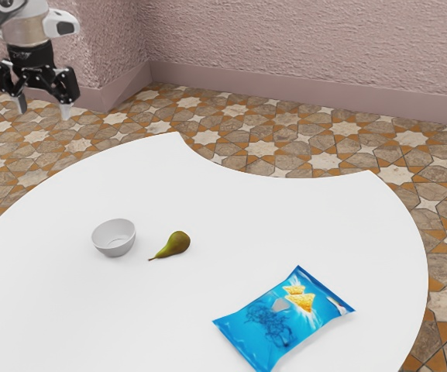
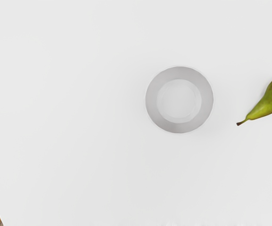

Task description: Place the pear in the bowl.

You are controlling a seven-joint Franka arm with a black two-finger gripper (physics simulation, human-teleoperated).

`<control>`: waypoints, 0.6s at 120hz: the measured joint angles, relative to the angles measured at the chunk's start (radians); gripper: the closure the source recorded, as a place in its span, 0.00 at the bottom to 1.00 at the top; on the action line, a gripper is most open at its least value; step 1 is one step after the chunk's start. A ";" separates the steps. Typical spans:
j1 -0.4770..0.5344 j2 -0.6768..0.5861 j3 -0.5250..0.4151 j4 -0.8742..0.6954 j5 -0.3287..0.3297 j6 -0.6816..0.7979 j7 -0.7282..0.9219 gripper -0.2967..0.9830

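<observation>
My jaws stand wide, upper left of the exterior view. The pear [image 1: 177,242] lies near the bowl [image 1: 115,234].

Reading the exterior view as a clock face, twelve at its top, we see the bowl [image 1: 115,239], the pear [image 1: 176,243] and the chip bag [image 1: 284,318] all on the desk [image 1: 208,194]. From the bowl, we find the pear just beside it at three o'clock, not touching, its stem end pointing to eight. The bag lies well apart from the bowl, at four o'clock, and also at four from the pear. We place the desk's inward-curving edge at twelve from the bag, with floor [image 1: 331,160] then wall [image 1: 308,46] beyond.
</observation>
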 joint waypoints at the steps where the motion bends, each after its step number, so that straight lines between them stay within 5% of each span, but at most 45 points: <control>1: -0.001 0.000 -0.001 0.000 0.000 0.000 0.000 0.23; 28: -0.028 0.005 -0.050 -0.014 -0.034 0.008 -0.004 0.23; 72: -0.104 0.165 -0.117 -0.282 -0.100 0.201 0.018 0.23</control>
